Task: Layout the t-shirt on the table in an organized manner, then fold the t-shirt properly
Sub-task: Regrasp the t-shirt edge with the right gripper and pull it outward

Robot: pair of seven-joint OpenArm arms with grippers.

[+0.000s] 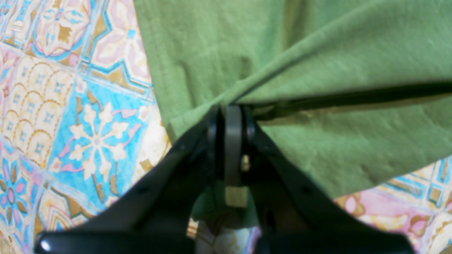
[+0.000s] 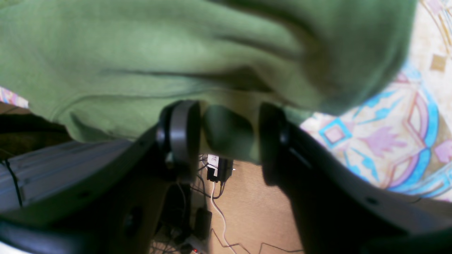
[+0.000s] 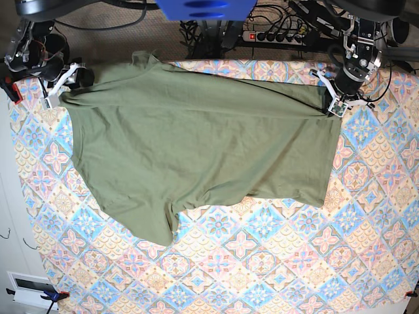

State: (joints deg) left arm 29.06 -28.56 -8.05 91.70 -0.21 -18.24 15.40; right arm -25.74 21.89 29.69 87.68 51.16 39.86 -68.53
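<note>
The bench (image 3: 275, 261) is wearing a cloth of blue, pink and cream diamond tiles. The t-shirt (image 3: 196, 157) is lying spread across its far half, still wrinkled. Behind the far edge, cables and a power strip (image 3: 278, 36) are lying on the floor. The left tool (image 1: 231, 109) is pinching the shirt edge, jaws closed tight. The right tool (image 2: 226, 130) has a thick fold between parted jaws. The base view and the right wrist view are showing the floor (image 2: 254, 204) below the bench edge.

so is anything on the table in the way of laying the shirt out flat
Nothing visible. The left gripper already pinches the t-shirt, and the table around it shows only patterned cloth.
</note>
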